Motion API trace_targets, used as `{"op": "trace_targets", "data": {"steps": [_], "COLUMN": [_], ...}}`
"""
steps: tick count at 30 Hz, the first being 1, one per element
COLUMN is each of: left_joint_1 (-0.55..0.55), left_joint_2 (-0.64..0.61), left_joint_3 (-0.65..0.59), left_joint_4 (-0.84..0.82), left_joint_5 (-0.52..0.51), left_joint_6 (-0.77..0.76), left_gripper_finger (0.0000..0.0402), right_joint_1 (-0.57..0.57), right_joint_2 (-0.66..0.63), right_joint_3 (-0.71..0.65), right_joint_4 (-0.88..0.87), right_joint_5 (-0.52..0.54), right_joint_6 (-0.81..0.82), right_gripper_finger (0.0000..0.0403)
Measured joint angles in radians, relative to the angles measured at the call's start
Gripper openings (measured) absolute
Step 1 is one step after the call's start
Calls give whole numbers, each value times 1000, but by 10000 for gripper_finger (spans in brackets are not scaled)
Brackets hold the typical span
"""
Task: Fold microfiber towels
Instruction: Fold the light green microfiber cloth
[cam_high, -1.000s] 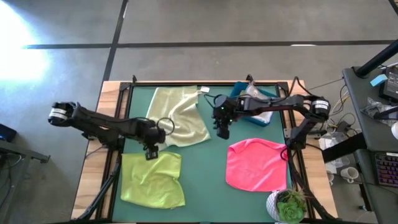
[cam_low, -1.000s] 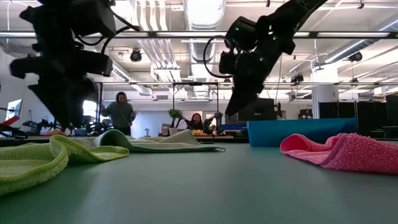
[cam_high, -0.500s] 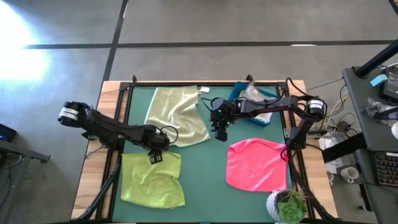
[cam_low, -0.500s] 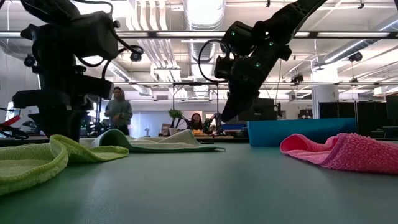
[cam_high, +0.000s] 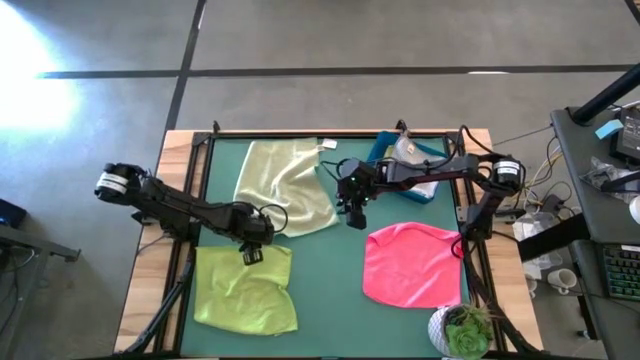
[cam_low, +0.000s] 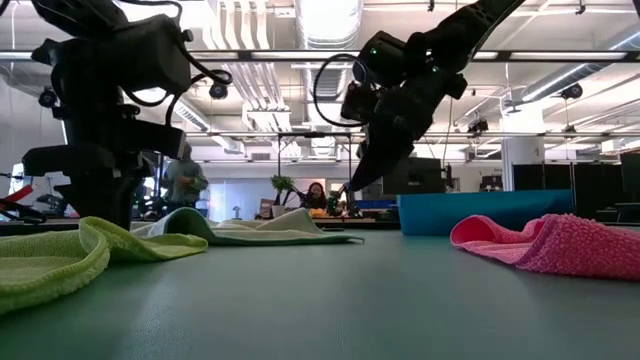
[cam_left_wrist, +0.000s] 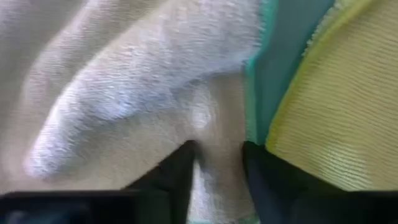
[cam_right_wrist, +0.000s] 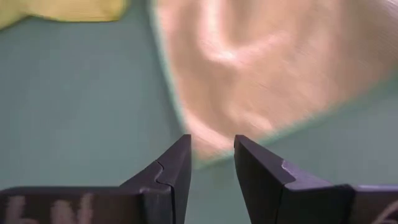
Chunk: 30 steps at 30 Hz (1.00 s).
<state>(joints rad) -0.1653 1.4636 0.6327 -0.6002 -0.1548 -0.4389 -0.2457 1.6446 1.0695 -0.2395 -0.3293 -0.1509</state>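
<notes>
A pale green towel (cam_high: 285, 185) lies spread at the table's far middle. A lime green towel (cam_high: 245, 290) lies at the near left and a hot pink towel (cam_high: 410, 262) at the near right. My left gripper (cam_high: 249, 256) is open and low, with its fingers on either side of the pale towel's near corner (cam_left_wrist: 214, 134), next to the lime towel's far edge (cam_left_wrist: 323, 106). My right gripper (cam_high: 353, 219) is open and empty. It hangs above the bare mat just off the pale towel's right near corner (cam_right_wrist: 205, 146). My left gripper points down with a finger (cam_left_wrist: 180, 168) on each side of the pale towel's near corner, which lies on the mat. I cannot tell whether the fingers touch the cloth.
A blue bin (cam_high: 420, 193) with something light in it stands at the far right, behind my right arm. A potted plant (cam_high: 462, 330) stands at the near right corner. Bare mat (cam_high: 330, 290) lies between the lime and pink towels. People show in the room beyond the table.
My left gripper has come down and a little toward the near edge, onto the pale towel's near corner beside the lime towel. My right gripper has drifted slightly toward the table's left, nearer the pale towel. The towels lie as before.
</notes>
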Motion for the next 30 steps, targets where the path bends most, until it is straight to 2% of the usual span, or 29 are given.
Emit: {"op": "trace_targets", "data": {"steps": [4,5,11,20,22,26,30], "left_joint_1": [1,2,2,2,1,1,1], "left_joint_2": [-6,-6,-37,-84,-87,-88,-88], "left_joint_3": [1,3,24,37,37,35,35], "left_joint_4": [-5,-8,-30,-32,-29,-33,-36], "left_joint_5": [-26,-27,-22,-1,-3,-4,-4], "left_joint_6": [0,0,0,0,0,0,0], "left_gripper_finger": [24,13,4,1,1,0,0], "right_joint_1": [15,19,26,34,34,38,40], "right_joint_2": [33,43,108,184,192,213,231], "right_joint_3": [0,0,0,0,0,4,5], "right_joint_4": [49,62,126,126,124,128,131], "right_joint_5": [-53,-54,-56,-47,-26,93,112], "right_joint_6": [-39,-45,-59,-51,-54,-67,-64], "right_gripper_finger": [111,111,111,111,111,111,110]}}
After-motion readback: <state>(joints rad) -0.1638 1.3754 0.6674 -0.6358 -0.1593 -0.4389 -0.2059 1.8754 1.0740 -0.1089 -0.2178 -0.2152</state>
